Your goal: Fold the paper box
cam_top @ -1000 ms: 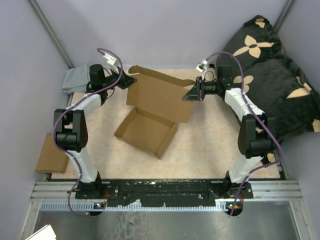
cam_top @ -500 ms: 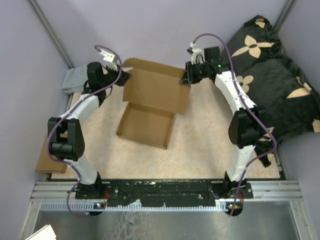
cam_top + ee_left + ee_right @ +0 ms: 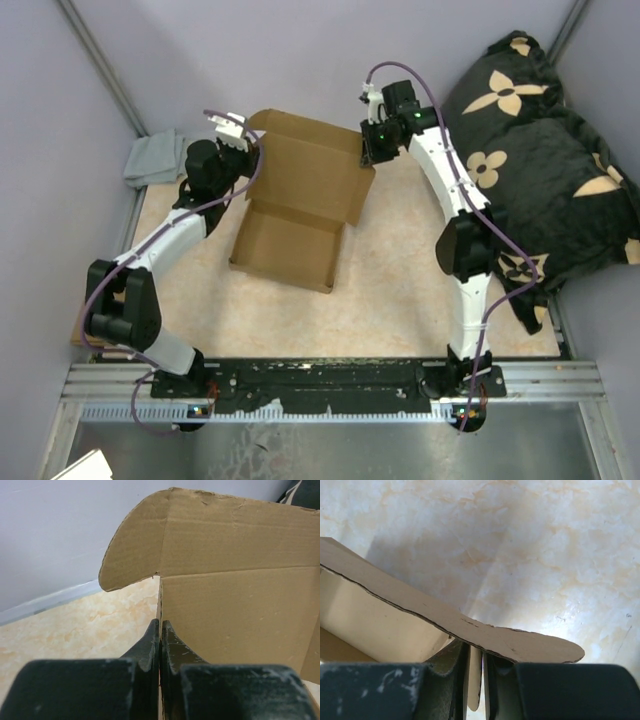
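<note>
- Paper box (image 3: 305, 185): lies on the table (image 3: 400, 290), in its far half and a little left of its middle. The shallow tray part rests flat on the tabletop with its low walls up. The broad lid panel rises from the tray's far wall and leans toward the table's far edge.
- Left gripper (image 3: 244, 158): above the far-left part of the table, at the left end of the lid. In the left wrist view the left gripper (image 3: 160, 630) has its two dark fingers (image 3: 148, 647) pressed together, with the upright edge of the paper box (image 3: 235, 605) nipped between them. A rounded flap bends out from the lid's top left corner, over the pale marbled table (image 3: 75, 625).
- Right gripper (image 3: 368, 152): above the table's far edge, right of its middle, at the right end of the lid. In the right wrist view the right gripper (image 3: 475, 677) is closing on a thin cardboard tab that stands between its fingers (image 3: 492, 680). A rounded flap of the paper box (image 3: 420, 615) crosses just above the fingertips, and the table (image 3: 545, 555) fills the rest of that view.
- Both arms reach from their bases at the table's near edge to its far side, so the lid is gripped at its left end and the right gripper is closing at its right end.
- Grey cloth (image 3: 155, 158): folded, at the table's far-left corner.
- Black pillow (image 3: 540, 150): printed with tan flowers, along the table's right edge and far-right corner.
- Metal rail (image 3: 330, 385): runs along the table's near edge, carrying both arm bases.
</note>
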Robot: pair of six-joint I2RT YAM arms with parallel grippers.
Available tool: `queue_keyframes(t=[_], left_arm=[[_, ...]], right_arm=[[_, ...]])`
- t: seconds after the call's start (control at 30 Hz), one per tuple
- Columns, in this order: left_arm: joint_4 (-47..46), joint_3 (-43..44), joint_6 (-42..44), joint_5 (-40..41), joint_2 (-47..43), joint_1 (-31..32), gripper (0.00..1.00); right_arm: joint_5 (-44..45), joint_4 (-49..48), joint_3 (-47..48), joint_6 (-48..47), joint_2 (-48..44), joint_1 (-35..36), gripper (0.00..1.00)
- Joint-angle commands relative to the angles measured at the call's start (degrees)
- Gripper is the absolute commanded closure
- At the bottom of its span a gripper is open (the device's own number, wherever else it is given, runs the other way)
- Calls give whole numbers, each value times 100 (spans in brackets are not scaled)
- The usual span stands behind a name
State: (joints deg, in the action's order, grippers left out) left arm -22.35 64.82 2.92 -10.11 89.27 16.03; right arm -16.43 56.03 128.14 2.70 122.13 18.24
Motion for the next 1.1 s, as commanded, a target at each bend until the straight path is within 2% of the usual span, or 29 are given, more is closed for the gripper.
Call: queue_keyframes(t=[0.0, 0.2, 0.4, 0.57, 0.77, 0.9, 1.07], left_arm=[[-685, -360, -166, -111, -243, 184, 100], [-1016, -594, -291, -33, -384, 199, 100], [-1023, -524, -407, -30, -394, 214, 99], [-959, -302, -454, 11, -243, 216, 99], [-980, -144, -501, -10, -165, 236, 99], [-1079, -273, -663, -35, -165, 263, 97], [-1137, -647, -886, 4, -198, 304, 89]], right_arm=[[122, 414, 227, 196, 13, 358, 90], [680, -20, 157, 311, -203, 516, 100], [1271, -794, 172, 151, -412, 623, 100], [1397, -1593, 150, -52, -522, 704, 100], [1482, -1823, 329, -247, -578, 871, 100], [1710, -2179, -362, -479, -927, 1119, 100], [2325, -3245, -1688, -926, -1644, 1583, 100]])
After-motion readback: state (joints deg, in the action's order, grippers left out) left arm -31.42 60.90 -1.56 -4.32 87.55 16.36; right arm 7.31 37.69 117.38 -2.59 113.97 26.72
